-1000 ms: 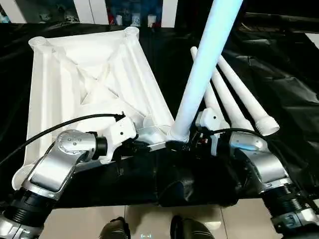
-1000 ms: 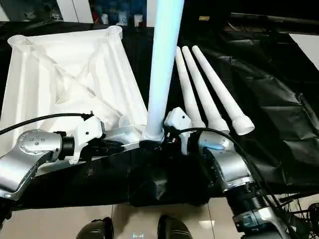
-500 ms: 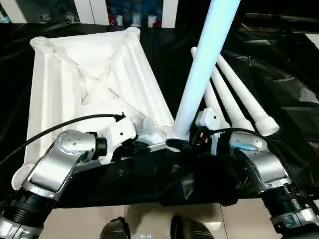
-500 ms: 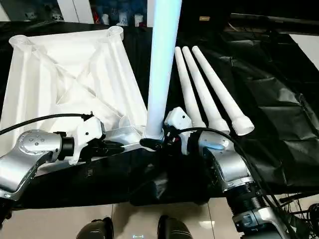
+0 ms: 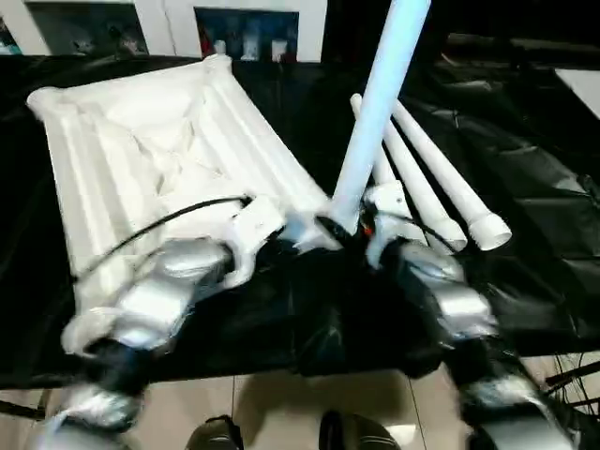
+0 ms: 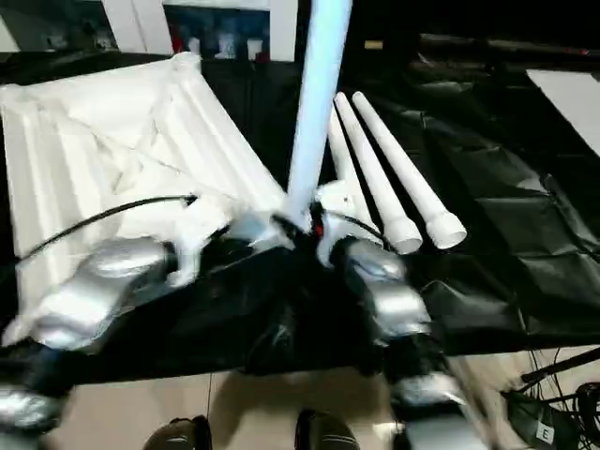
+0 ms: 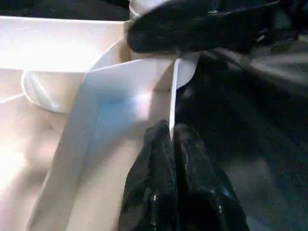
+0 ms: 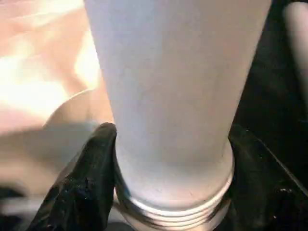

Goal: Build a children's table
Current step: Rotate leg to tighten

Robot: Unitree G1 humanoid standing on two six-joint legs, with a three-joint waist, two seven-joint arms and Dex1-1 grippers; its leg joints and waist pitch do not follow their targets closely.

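White ribbed tabletop [image 5: 141,141] was pinched at its rim by left gripper [image 7: 172,137]; upright leg [image 8: 173,106] was clasped by right gripper [image 8: 171,159] fingers [image 8: 91,168].

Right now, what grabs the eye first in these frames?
The white leg standing nearly upright at centre, its threaded end clasped by the right gripper. Left of it lies the ribbed tabletop, underside up, its near edge pinched by the left gripper. Three spare legs lie to the right.
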